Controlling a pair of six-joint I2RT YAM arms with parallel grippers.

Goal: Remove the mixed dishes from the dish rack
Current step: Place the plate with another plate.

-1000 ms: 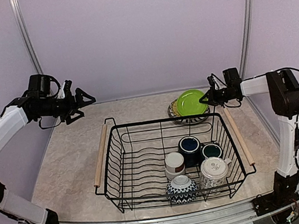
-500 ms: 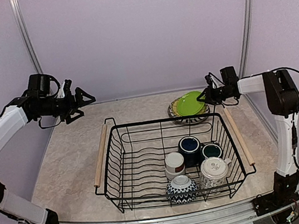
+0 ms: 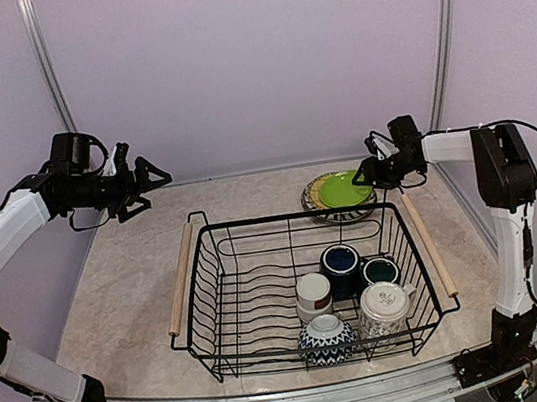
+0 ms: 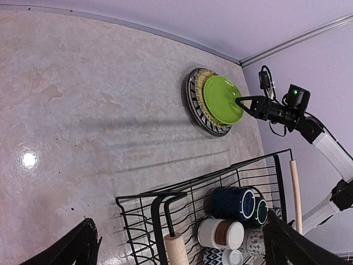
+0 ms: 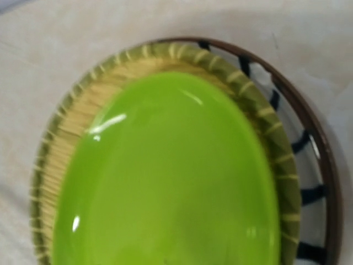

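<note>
Top external: lime-green plate [image 3: 341,189] just beside right gripper [image 3: 368,178]

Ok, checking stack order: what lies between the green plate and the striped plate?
The woven yellow plate; the right wrist view shows its rim around the green plate.

The beige marbled table [image 3: 124,283] carries the dish rack [image 3: 291,216] and, behind it, stacked plates [image 3: 340,190].
</note>
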